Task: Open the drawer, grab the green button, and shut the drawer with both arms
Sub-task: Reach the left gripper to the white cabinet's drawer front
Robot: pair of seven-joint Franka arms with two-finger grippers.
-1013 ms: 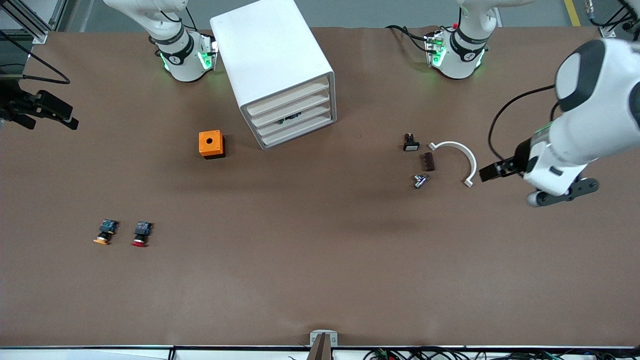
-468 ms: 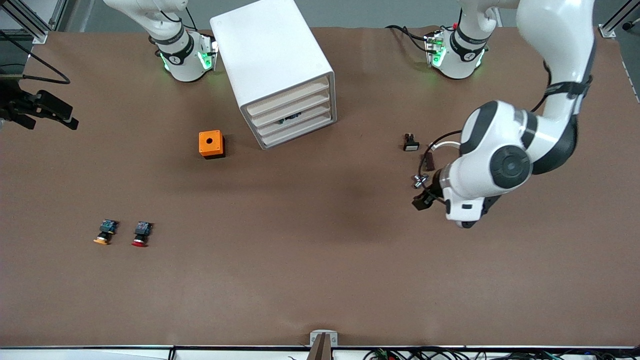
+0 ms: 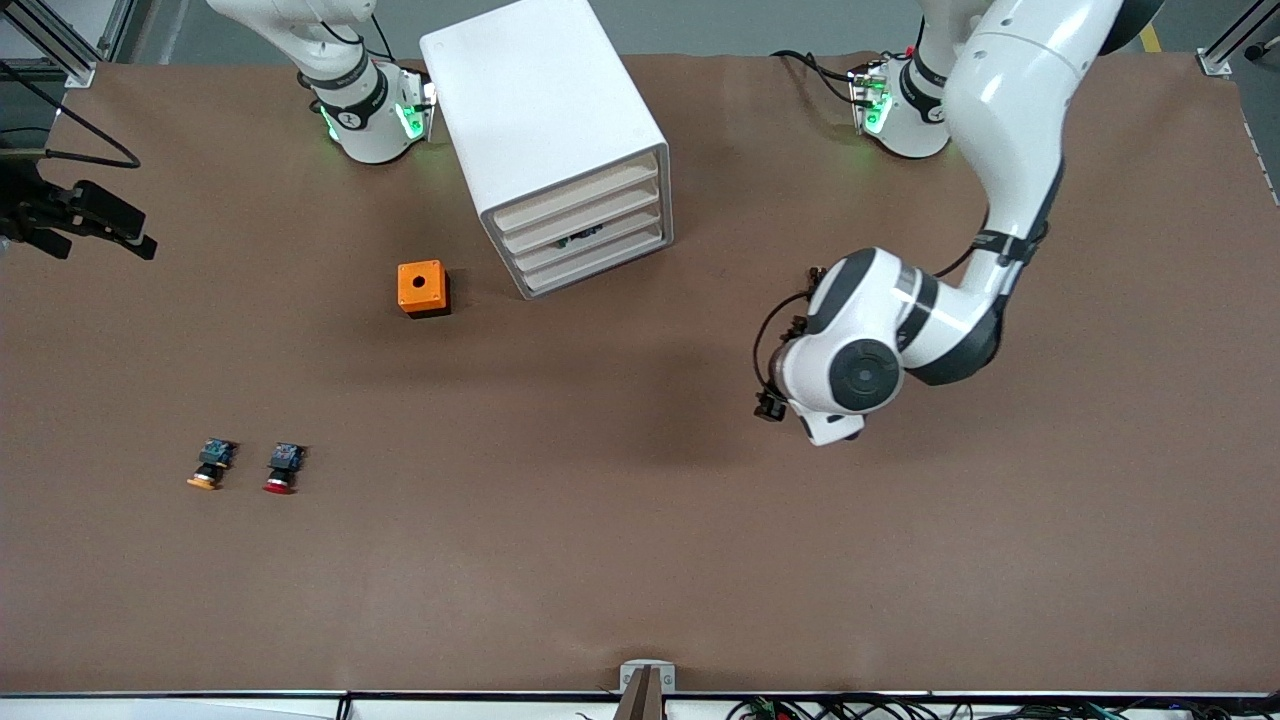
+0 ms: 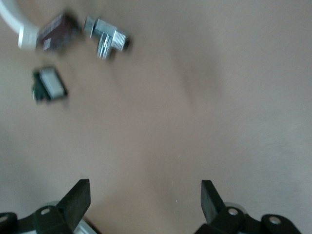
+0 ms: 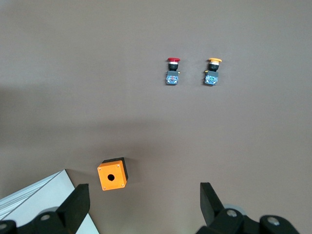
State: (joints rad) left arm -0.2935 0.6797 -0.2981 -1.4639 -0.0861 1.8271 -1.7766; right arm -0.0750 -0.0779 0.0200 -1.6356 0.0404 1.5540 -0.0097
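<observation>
The white cabinet [image 3: 545, 130] stands near the robots' bases, and its four drawers all look shut. The lowest drawer [image 3: 598, 264] is shut. The green button is not in view; a small dark shape [image 3: 580, 237] shows through a drawer front above the lowest. The left arm's hand [image 3: 835, 380] hangs over bare table, nearer to the front camera than the cabinet and toward the left arm's end. My left gripper [image 4: 145, 200] is open and empty. My right gripper [image 5: 144, 204] is open and empty, high over the orange box; it shows at the left edge of the front view.
An orange box [image 3: 423, 288] with a round hole sits beside the cabinet, also in the right wrist view [image 5: 113, 174]. A red-capped button [image 3: 281, 468] and an orange-capped button [image 3: 209, 466] lie nearer the front camera. A metal fitting [image 4: 105, 39], brown block [image 4: 56, 31] and small switch [image 4: 48, 85] lie near the left hand.
The left arm has swung from the left arm's end of the table toward the middle, passing over the small parts. The right arm has not visibly moved.
</observation>
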